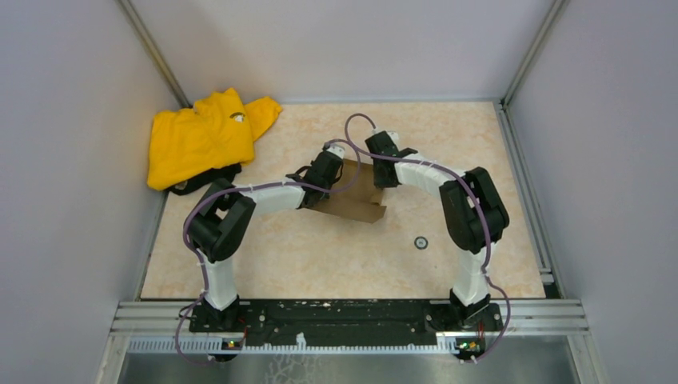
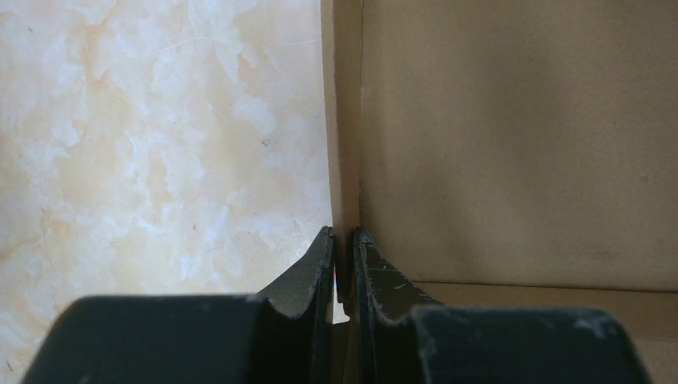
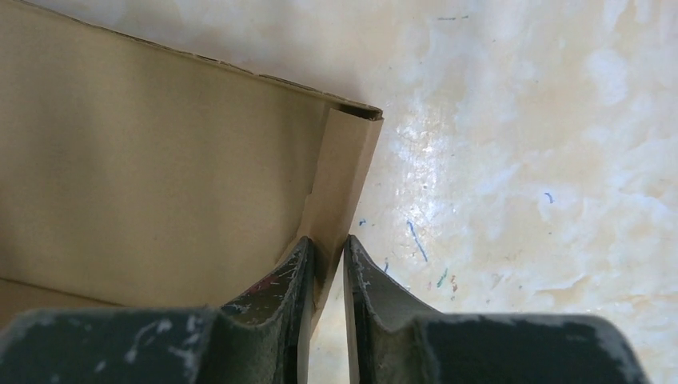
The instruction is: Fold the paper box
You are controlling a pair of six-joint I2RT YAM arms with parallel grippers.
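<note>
The paper box [image 1: 357, 202] is plain brown cardboard, lying partly folded at the middle of the table between both arms. My left gripper [image 1: 342, 176] is at its left side. In the left wrist view the left gripper [image 2: 344, 234] is shut on the upright left side wall [image 2: 345, 120], with the box's inner panel [image 2: 512, 144] to the right. My right gripper [image 1: 386, 171] is at the box's right side. In the right wrist view the right gripper [image 3: 328, 240] is closed narrowly around the folded right side wall [image 3: 345, 168], beside the inner panel [image 3: 160, 160].
A yellow garment [image 1: 204, 136] lies bunched in the back left corner. A small dark ring [image 1: 420, 242] sits on the marbled tabletop [image 1: 320, 256] to the right of the box. Grey walls enclose three sides, and a metal rail [image 1: 352, 316] runs along the near edge.
</note>
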